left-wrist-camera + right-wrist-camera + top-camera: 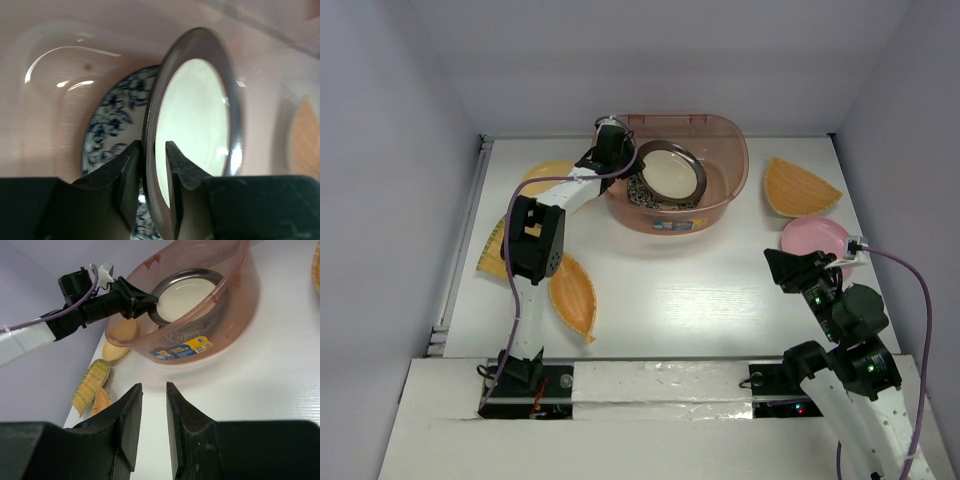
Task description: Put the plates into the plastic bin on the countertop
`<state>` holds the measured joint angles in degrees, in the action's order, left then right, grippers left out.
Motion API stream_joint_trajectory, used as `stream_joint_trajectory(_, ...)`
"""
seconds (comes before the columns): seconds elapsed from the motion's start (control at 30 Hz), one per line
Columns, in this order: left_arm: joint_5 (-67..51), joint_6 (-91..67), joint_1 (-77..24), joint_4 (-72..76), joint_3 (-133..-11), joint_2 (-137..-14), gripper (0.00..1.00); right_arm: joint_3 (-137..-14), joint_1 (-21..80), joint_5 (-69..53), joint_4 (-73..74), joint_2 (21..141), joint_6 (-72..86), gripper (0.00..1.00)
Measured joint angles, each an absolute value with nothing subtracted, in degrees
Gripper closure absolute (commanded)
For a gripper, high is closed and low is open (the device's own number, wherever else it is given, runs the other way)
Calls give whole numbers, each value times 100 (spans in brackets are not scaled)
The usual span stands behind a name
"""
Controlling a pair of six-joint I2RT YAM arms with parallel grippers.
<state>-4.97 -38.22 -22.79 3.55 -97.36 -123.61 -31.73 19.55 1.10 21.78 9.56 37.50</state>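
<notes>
We're seeing the right gripper (pixel 154 390) idling nearest, jaws slightly parted and empty. Five plates are waiting on the countertop (pixel 700 300): orange leaf-shaped plate (pixel 572 295), pink plate (pixel 812 238), yellow ribbed plate (pixel 492 250), orange fan-shaped plate (pixel 800 185), round yellow plate (pixel 545 173). Farther off, the left gripper (pixel 152 147) is pinching the rim of the brown-rimmed cream plate (pixel 195 125) inside the plastic bin (pixel 732 165), over the blue-floral plate (pixel 112 125). We're judging two of seven nearly done.

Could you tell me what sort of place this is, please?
Probably a robotics lab test cell: a white tabletop boxed in by pale walls, a left arm and right arm bolted at its near edge, plates laid around a plastic bin.
</notes>
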Motion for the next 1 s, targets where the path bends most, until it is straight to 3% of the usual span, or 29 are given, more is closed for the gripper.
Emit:
stream_joint_trajectory(0.27,-91,-3599,-2276,-307,-9852,-12728,75,-3183,1955,165,2185,917,3736,68)
stream_joint_trajectory(0.47,102,-3516,-2279,-362,-9852,-12774,65,-3256,1955,172,2198,897,3732,68)
stream_joint_trajectory(0.6,185,-3441,-2307,-349,-9852,-12774,48,-3297,1955,158,2204,899,3726,76)
stream_joint_trajectory(0.83,410,-3240,-2443,-290,-9837,-12687,24,-3347,1955,-134,2128,1299,3730,78)
stream_joint_trajectory(1.0,440,-3140,-2467,-259,-9810,-12479,21,-3347,1955,-320,2001,1653,3686,82)
